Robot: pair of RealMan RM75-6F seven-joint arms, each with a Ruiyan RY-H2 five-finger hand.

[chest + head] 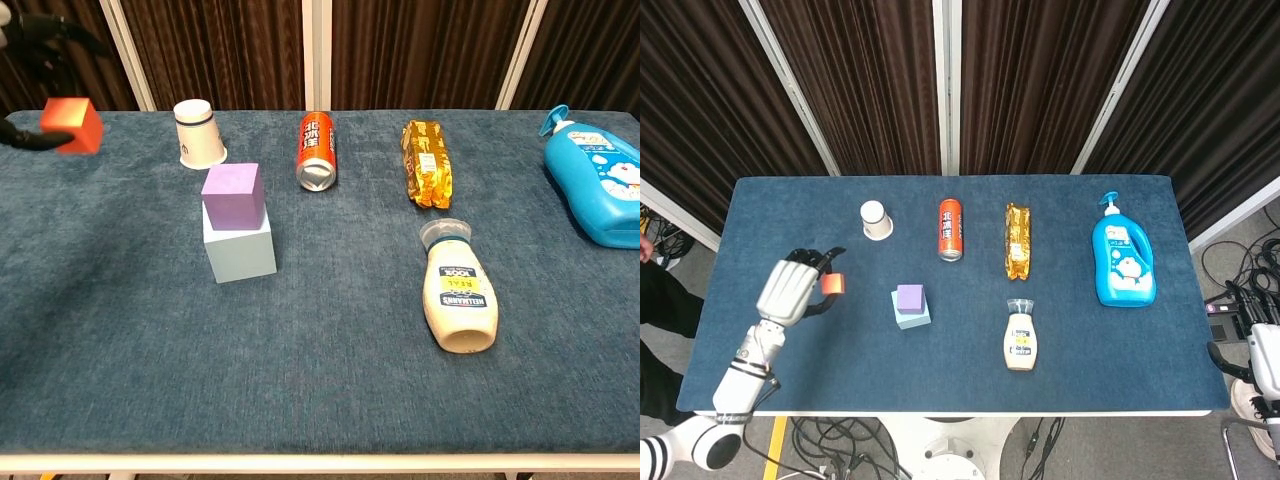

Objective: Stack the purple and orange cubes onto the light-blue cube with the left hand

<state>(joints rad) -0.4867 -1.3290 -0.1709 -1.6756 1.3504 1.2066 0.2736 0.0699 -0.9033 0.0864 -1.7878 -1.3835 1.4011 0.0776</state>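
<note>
At the left of the head view, the left hand (790, 290) pinches the small orange cube (832, 284) above the blue cloth table (1090, 350). Just right of it, at centre, the purple cube (909, 297) sits on the light-blue cube (913, 317). The right hand at the lower-right edge is too cropped to tell.

Orange cube (72, 125), purple cube (233, 195) on light-blue cube (240, 252), dark blue surface (330, 400), blue bottle (592, 178), orange can (316, 150).
</note>
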